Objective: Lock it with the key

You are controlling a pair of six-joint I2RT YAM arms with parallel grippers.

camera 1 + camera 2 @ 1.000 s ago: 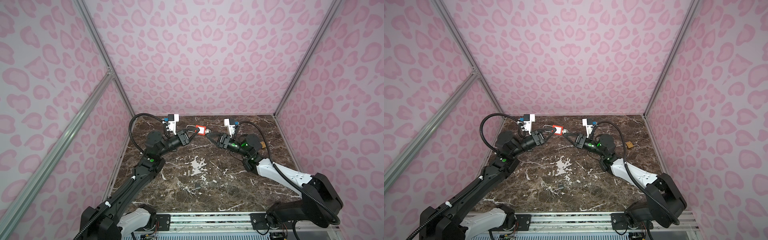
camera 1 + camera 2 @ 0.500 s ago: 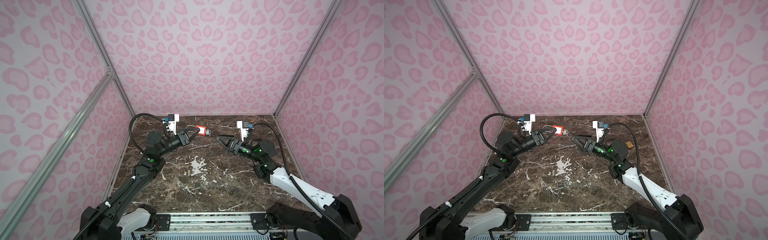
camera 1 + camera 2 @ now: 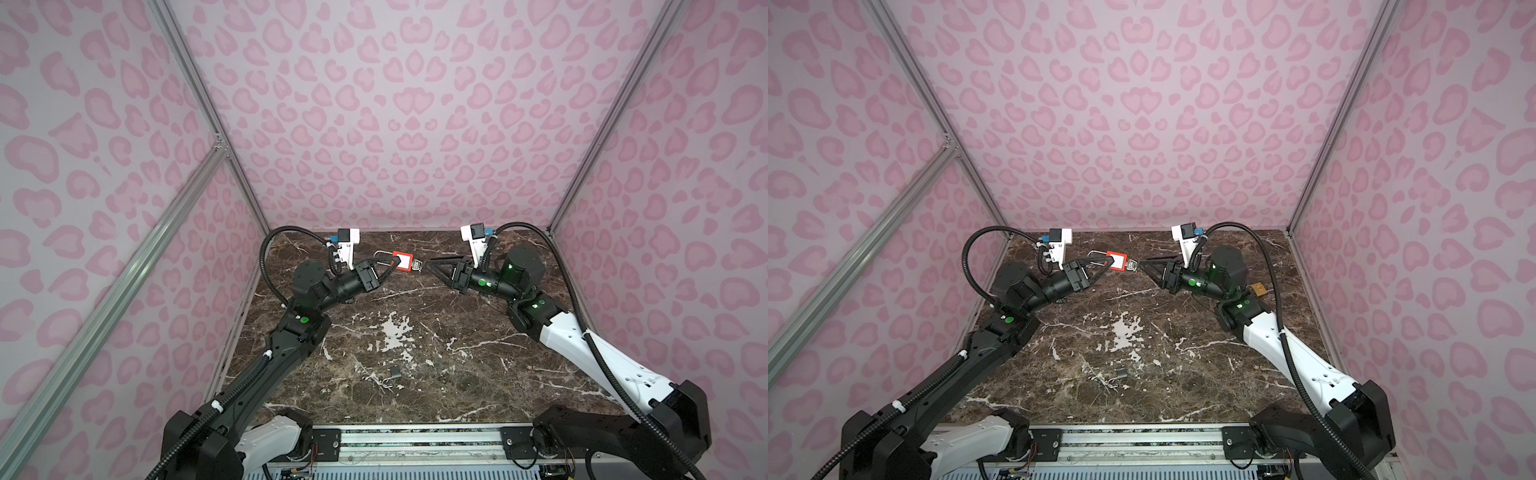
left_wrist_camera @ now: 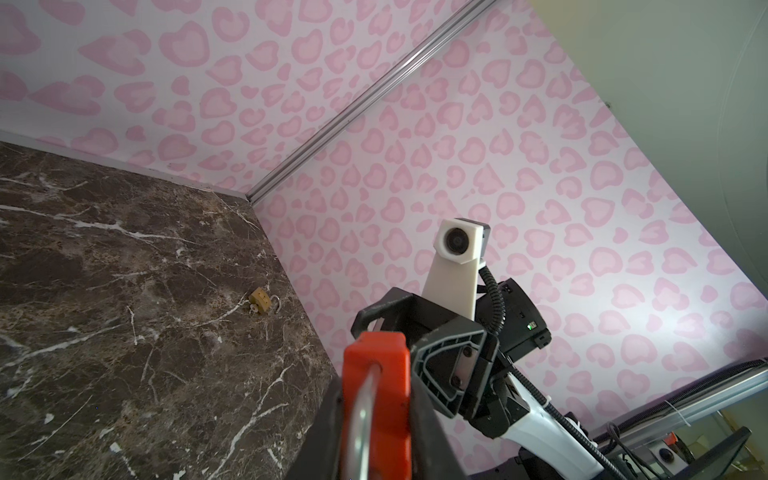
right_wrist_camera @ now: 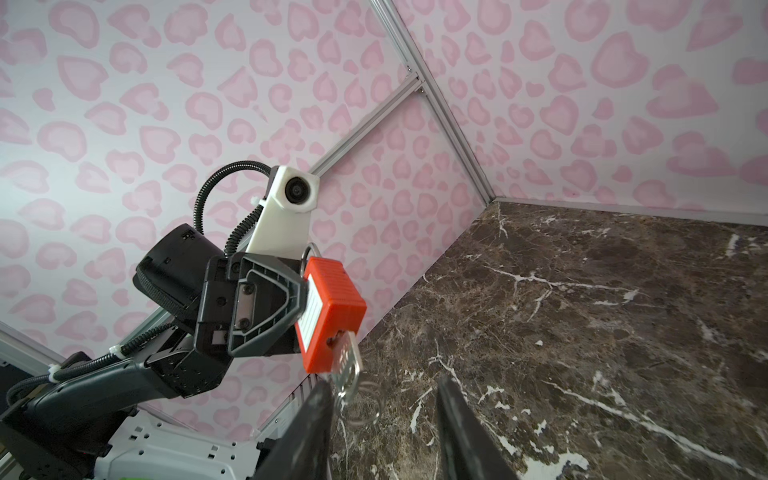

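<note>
My left gripper (image 3: pixel 390 262) is shut on a red padlock (image 3: pixel 404 262), held off the table at the back with its steel shackle toward the wrist. In the left wrist view the padlock (image 4: pixel 380 374) fills the gap between both fingers. A silver key (image 5: pixel 347 365) with a ring (image 5: pixel 365 405) sticks out of the padlock's (image 5: pixel 330 307) lower end. My right gripper (image 5: pixel 384 386) is open, facing the key. The key hangs just inside one fingertip (image 5: pixel 322 395), and I cannot tell whether they touch. In both top views the right gripper (image 3: pixel 1144 266) sits right of the key (image 3: pixel 1132 264).
A small brass padlock (image 3: pixel 1258 289) lies on the marble table near the right wall, also seen in the left wrist view (image 4: pixel 261 300). A small dark padlock (image 3: pixel 395 372) lies at front centre. Pink patterned walls enclose three sides.
The right gripper drew back to the right from the key, its arm swinging outward, and now stands close to the key again. The left gripper and padlock have stayed put.
</note>
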